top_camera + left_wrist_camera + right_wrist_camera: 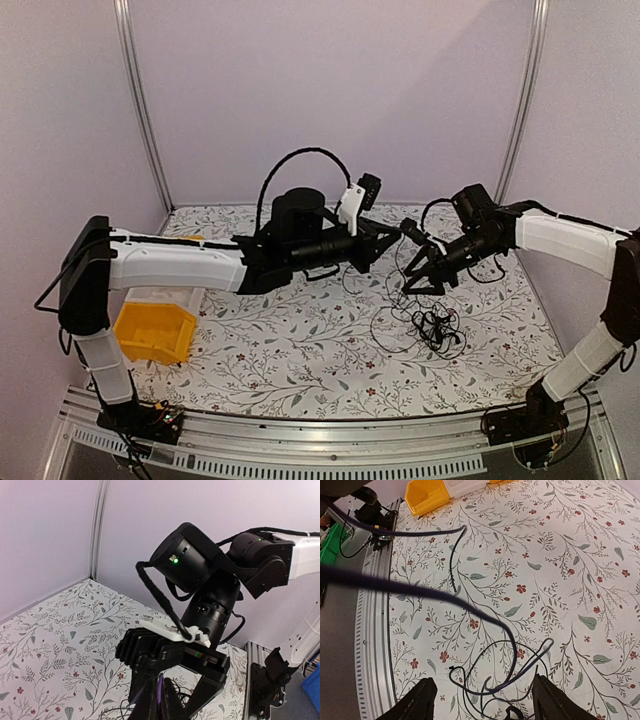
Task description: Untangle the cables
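Note:
The cables [436, 330] lie as a loose black tangle on the floral tabletop, right of centre. In the right wrist view their loops [512, 677] spread between and below my fingers, and one strand [440, 596] rises out of focus toward the upper left. My left gripper [398, 238] hangs above the table at the middle. In the left wrist view it [161, 700] is shut, with a thin dark strand pinched between its fingers. My right gripper [420, 283] hovers just above the tangle. It [485, 702] stands open and holds nothing.
A yellow bin [155, 330] sits at the left edge of the table, also seen as the yellow bin [427, 495] in the right wrist view. The right arm's wrist [210, 605] fills the space close in front of my left gripper. A metal rail [320, 440] runs along the near edge.

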Tool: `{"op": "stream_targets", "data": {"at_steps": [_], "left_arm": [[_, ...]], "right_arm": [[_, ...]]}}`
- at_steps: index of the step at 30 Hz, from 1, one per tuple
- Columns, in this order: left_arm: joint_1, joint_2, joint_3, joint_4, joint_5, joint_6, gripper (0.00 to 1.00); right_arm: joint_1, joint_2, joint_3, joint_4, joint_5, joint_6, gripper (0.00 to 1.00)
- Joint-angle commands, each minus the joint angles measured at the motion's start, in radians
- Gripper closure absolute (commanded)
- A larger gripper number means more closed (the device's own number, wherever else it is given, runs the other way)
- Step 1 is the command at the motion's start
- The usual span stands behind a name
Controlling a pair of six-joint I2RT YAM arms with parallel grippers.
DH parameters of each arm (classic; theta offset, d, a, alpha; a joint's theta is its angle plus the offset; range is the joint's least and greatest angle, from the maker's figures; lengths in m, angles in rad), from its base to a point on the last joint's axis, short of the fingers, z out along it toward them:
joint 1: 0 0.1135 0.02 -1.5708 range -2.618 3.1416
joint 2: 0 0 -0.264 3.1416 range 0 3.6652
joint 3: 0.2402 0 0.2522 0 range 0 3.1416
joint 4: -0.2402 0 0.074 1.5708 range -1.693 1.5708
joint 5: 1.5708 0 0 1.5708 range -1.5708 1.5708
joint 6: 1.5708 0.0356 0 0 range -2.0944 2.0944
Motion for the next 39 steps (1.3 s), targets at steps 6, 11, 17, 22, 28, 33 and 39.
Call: {"op": "stream_targets", "data": {"at_steps": [6, 11, 17, 22, 28, 33, 39], "left_arm": [[-0.001, -0.059, -0.061, -0.056, -0.051, -0.040, 1.00], [-0.002, -0.111, -0.030, -0.116, -0.085, -0.010, 1.00], [0.000, -0.263, 0.079, -0.255, -0.222, 0.135, 1.00], [0.011, -0.333, 0.269, -0.440, -0.316, 0.268, 1.00], [0.022, -0.332, 0.504, -0.622, -0.432, 0.396, 1.00], [0.069, -0.334, 0.604, -0.716, -0.521, 0.438, 1.00], [0.160, -0.360, 0.621, -0.776, -0.552, 0.426, 1.00]], "right_arm": [[0.019, 0.205, -0.016, 0.175, -0.095, 0.078, 0.33], [0.019, 0.320, -0.012, 0.215, -0.084, 0.127, 0.47], [0.013, 0.393, -0.025, 0.240, 0.018, 0.159, 0.65], [-0.015, 0.413, -0.022, 0.240, 0.065, 0.172, 0.71], [-0.082, 0.423, -0.017, 0.239, 0.120, 0.189, 0.74], [-0.147, 0.413, -0.016, 0.242, 0.183, 0.204, 0.78], [-0.199, 0.411, -0.028, 0.244, 0.241, 0.196, 0.79]]}}
